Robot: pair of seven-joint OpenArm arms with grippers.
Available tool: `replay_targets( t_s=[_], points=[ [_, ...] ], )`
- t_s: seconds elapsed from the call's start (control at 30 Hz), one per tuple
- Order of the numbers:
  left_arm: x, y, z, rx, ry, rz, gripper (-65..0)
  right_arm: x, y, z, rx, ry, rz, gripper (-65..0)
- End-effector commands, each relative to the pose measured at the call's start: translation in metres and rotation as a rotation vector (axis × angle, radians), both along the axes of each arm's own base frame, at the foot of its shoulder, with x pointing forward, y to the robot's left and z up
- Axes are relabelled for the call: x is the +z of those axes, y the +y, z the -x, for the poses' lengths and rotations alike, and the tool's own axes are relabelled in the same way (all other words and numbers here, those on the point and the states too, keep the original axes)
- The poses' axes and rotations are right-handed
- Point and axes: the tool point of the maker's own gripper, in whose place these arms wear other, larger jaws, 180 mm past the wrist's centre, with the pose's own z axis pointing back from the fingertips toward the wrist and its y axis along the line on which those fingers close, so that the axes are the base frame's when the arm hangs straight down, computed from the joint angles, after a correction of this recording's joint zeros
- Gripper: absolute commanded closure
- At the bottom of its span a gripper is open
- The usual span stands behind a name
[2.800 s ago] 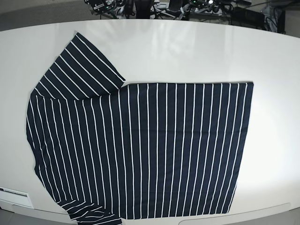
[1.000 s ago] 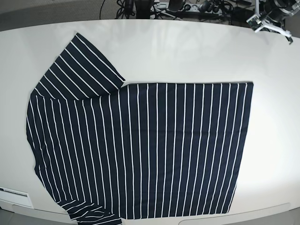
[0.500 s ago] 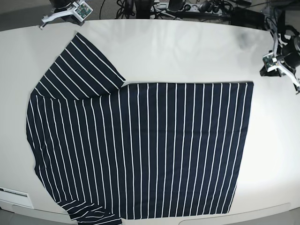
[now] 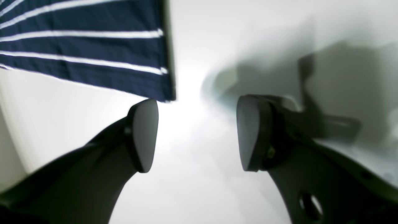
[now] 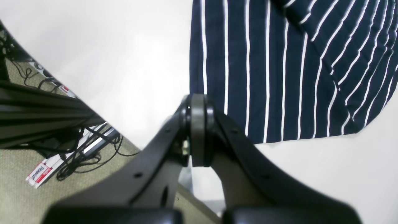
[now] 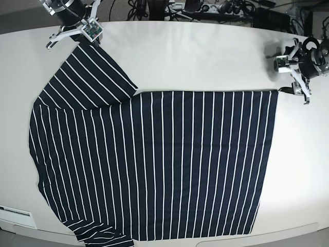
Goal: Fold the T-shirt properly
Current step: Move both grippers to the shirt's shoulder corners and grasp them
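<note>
The T-shirt [image 6: 154, 159], dark navy with thin white stripes, lies spread flat on the white table [image 6: 205, 56]. One sleeve points to the far left and the hem runs down the right side. My left gripper [image 6: 294, 91] is open just right of the hem's far corner. In the left wrist view that corner of the T-shirt [image 4: 93, 46] ends right above the left fingertip [image 4: 143, 133], and only table shows inside the left gripper [image 4: 197, 133]. My right gripper [image 6: 76, 35] is shut at the far sleeve's tip. In the right wrist view the right gripper [image 5: 197, 130] overlaps the edge of the T-shirt [image 5: 279, 77].
Behind the table's far edge the floor [image 5: 31, 155] holds cables and a power strip [image 5: 40, 174]. A white label [image 6: 15, 211] sits at the front left edge of the table. The near sleeve hangs over the front edge [image 6: 103, 237].
Both arms have moved up and out over the table: the right one to the far sleeve's tip, the left one to the hem's far corner. The left gripper's jaws have opened.
</note>
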Motion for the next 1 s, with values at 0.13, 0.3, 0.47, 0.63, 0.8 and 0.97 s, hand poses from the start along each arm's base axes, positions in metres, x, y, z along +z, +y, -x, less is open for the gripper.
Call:
replay_targets(
  t_s=[0.13, 0.3, 0.47, 0.63, 0.8, 0.97],
  points=[
    [-0.006, 0.001, -0.015, -0.072, -0.055, -0.071, -40.8, 0.007, 0.002, -0.002, 0.008, -0.025, -0.012, 0.0],
    [-0.017, -0.011, -0.016, -0.119, -0.028, -0.066, -40.8, 0.007, 0.004, -0.001, 0.002, -0.015, -0.035, 0.0],
    [-0.038, -0.008, -0.014, -0.157, 0.010, -0.107, -40.8, 0.006, 0.009, 0.002, 0.012, 0.004, -0.062, 0.0],
    [-0.051, -0.011, -0.020, -0.161, 0.021, -0.111, -40.7, 0.006, 0.009, 0.002, 0.014, 0.005, -0.062, 0.0],
    [-0.054, -0.015, -0.022, -0.148, 0.013, -0.117, -12.4, 0.007, 0.007, -0.001, -0.005, -0.006, -0.058, -4.5],
    [-0.053, -0.012, -0.028, -0.102, -0.013, -0.130, 0.0, 0.008, 0.009, -0.003, 0.017, -0.012, -0.058, -28.7]
  ],
)
